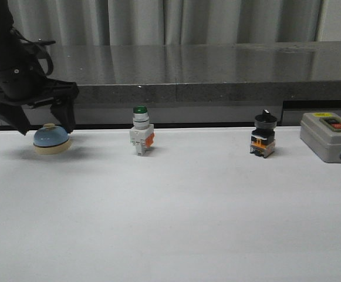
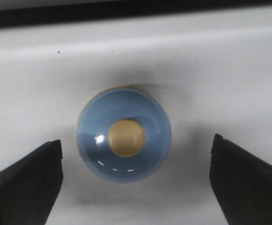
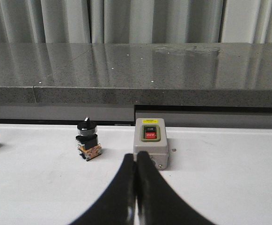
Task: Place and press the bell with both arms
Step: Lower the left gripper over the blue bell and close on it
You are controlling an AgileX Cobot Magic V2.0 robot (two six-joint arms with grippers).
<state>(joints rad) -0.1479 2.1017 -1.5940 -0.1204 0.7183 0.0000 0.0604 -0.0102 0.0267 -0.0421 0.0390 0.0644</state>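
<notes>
The light-blue bell with a cream base and cream button stands on the white table at the far left. My left gripper is open and hangs just above and behind it, a finger on either side. In the left wrist view the bell lies between and ahead of the two black fingertips, not touching them; the left gripper holds nothing. My right gripper is shut and empty, well above the table in front of the grey switch box. It does not show in the front view.
A green-capped push-button switch stands centre-left. A black-knobbed switch stands right of centre, also in the right wrist view. A grey box with a red OFF button sits far right, also in the right wrist view. A dark stone ledge runs behind the table.
</notes>
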